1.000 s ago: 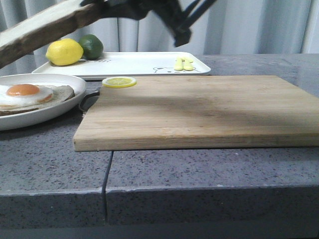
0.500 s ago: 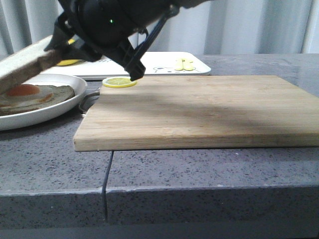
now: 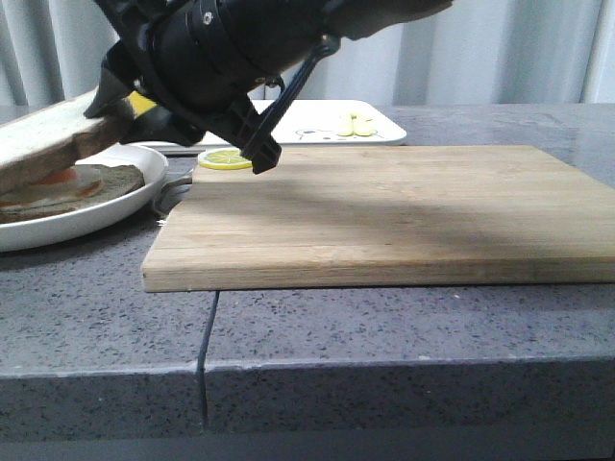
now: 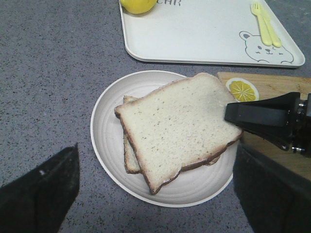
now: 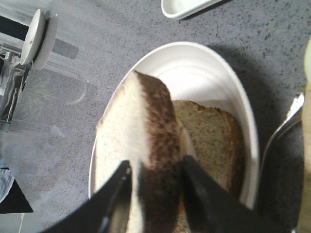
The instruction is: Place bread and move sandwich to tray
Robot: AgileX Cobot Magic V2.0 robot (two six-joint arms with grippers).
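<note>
Grey stone counter (image 3: 384,327) carries board (image 3: 384,211), plate (image 4: 104,145), tray (image 4: 194,34).

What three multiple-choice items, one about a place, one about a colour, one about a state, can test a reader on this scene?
1. Where is the lemon slice?
A. on the cutting board
B. on the plate
C. on the tray

2. What colour is the little fork on the tray?
A. red
B. pale yellow
C. black

3. What is the right end effector doing?
A. hanging open
B. gripping the plate
C. gripping the bread

Key: 1 A, it lies at the board's corner in the left wrist view; 2 B, it lies yellow beside the bear drawing; 3 C, its fingers pinch the slice's edge above the plate.
</note>
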